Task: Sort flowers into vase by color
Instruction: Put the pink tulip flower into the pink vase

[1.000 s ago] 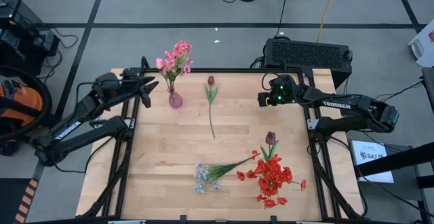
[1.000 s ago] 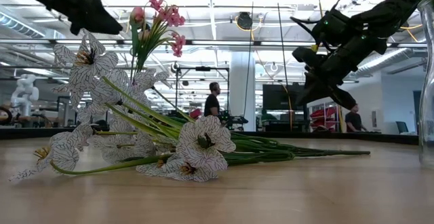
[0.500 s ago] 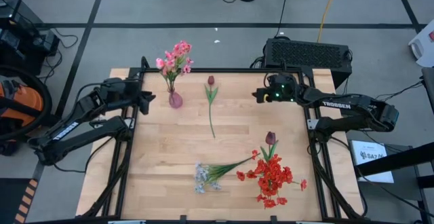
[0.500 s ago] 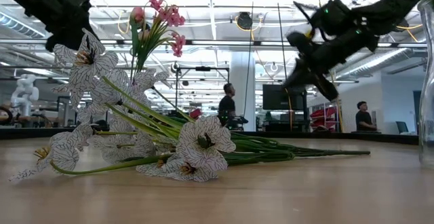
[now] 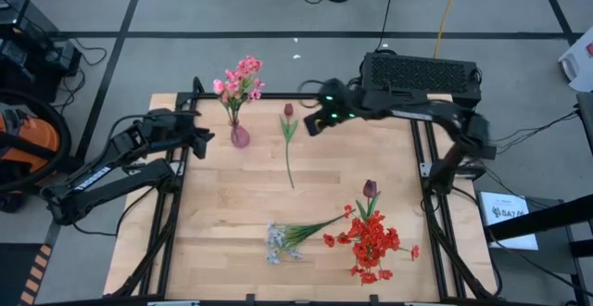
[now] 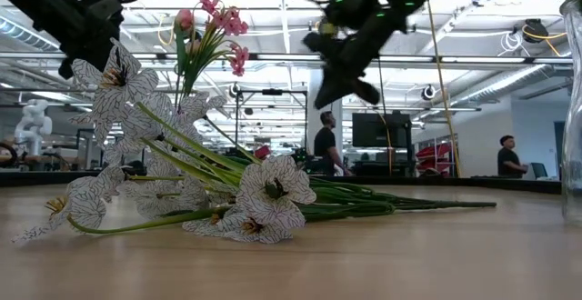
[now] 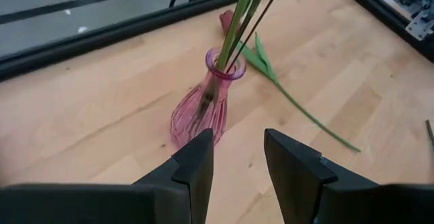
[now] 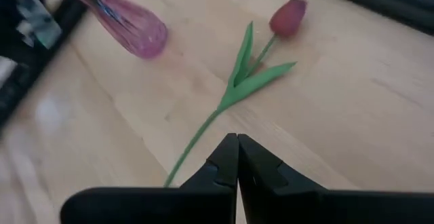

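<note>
The pink vase (image 5: 239,136) stands at the table's far left and holds a spray of pink flowers (image 5: 239,79). A single tulip (image 5: 288,111) with a dark pink bud lies flat on the wood to the vase's right, its stem (image 8: 224,108) running toward the near edge. My right gripper (image 5: 311,125) hovers shut just right of that tulip's bud and touches nothing. My left gripper (image 7: 237,163) stands open just left of the vase, with nothing between its fingers.
At the near right a maroon tulip (image 5: 370,190) and a red cluster (image 5: 371,241) stand in a clear glass vase, and by it lies a pale blue-white bunch (image 5: 278,241), which fills the low view's foreground (image 6: 182,182). A black box (image 5: 422,74) stands beyond the far edge. People stand in the room behind.
My right gripper has swung from the table's far right toward the left, rising a little, and now hangs by the lying tulip; it has stayed shut. My left gripper has sunk slightly and tipped downward beside the vase. No flower has moved.
</note>
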Controlling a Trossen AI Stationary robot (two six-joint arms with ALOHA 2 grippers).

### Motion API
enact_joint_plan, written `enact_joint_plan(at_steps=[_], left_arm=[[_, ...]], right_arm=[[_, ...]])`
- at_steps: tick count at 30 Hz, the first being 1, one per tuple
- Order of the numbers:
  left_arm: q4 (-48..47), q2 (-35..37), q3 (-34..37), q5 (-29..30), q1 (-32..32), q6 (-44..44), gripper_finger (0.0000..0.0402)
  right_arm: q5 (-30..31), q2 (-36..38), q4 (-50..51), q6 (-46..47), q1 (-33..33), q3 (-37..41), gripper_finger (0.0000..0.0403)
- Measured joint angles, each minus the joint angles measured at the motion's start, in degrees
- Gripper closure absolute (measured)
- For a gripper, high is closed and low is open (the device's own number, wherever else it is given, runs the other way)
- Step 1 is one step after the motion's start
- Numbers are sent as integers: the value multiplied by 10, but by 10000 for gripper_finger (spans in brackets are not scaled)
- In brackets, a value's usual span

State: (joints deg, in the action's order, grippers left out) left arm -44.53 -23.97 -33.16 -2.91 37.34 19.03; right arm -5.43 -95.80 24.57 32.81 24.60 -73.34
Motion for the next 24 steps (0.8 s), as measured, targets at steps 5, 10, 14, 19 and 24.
enact_joint_plan(at_steps=[5, 10, 14, 19, 24], left_arm=[[-11, 0, 8, 0, 0, 1, 263], [-30, 0, 8, 0, 0, 1, 263], [-31, 0, 8, -1, 0, 1, 263], [-30, 0, 8, -1, 0, 2, 263], [-30, 0, 8, -3, 0, 2, 263]], right_arm=[[20, -115, 101, -11, -11, -140, 402], [37, -192, 114, -10, -19, -218, 382], [39, -235, 96, 7, -26, -247, 346], [38, -276, 69, 45, -32, -247, 290], [41, -312, 57, 71, -33, -247, 236]])
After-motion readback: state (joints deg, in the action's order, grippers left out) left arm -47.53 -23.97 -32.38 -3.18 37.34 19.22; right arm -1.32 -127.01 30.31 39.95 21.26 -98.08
